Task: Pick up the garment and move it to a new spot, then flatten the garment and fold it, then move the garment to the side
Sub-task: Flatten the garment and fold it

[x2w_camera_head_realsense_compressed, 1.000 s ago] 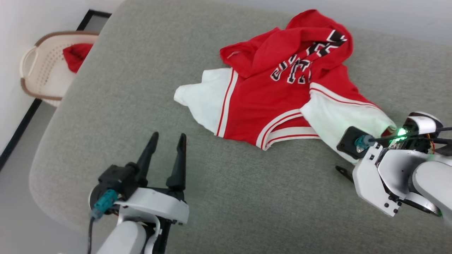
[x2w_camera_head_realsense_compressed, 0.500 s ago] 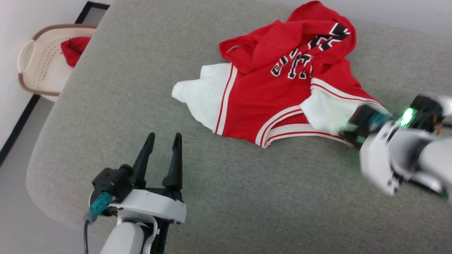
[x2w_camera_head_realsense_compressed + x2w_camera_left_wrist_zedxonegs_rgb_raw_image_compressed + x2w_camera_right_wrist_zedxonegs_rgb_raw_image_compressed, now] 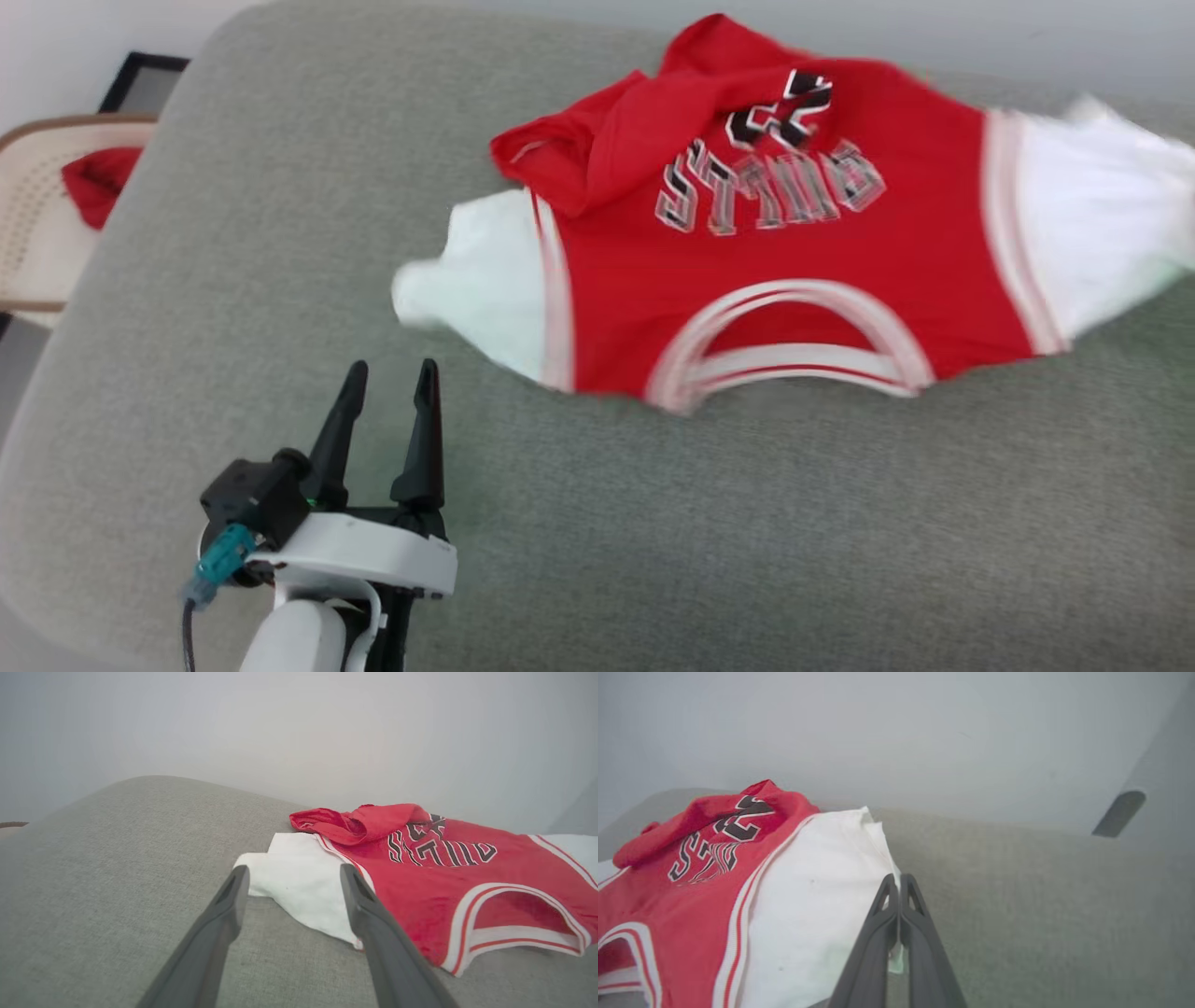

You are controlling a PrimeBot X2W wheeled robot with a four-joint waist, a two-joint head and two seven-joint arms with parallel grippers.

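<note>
Upper right of the head view: garment [image 3: 794, 280] lies on the grey cushion [image 3: 653, 541], spread wide with the print upside down and a red fold rolled over at its top left. Right gripper [image 3: 900, 881] has its jaws closed on the white sleeve's edge, with thin cloth pinched between the fingers. Left gripper [image 3: 391, 369], lower left, has its jaws wide apart and empty, near the other white sleeve but not touching it.

Handling, my read: light, limp knit with no stiffness. It drapes and likely drags on the coarse woven cushion rather than sliding. A one-corner pull will probably skew it, so take the second sleeve too. The striped trim looks thicker and should give a better bite than plain cloth. Pinch both layers. Not fragile. Print looks flat and slightly stiffer than the cloth.
</note>
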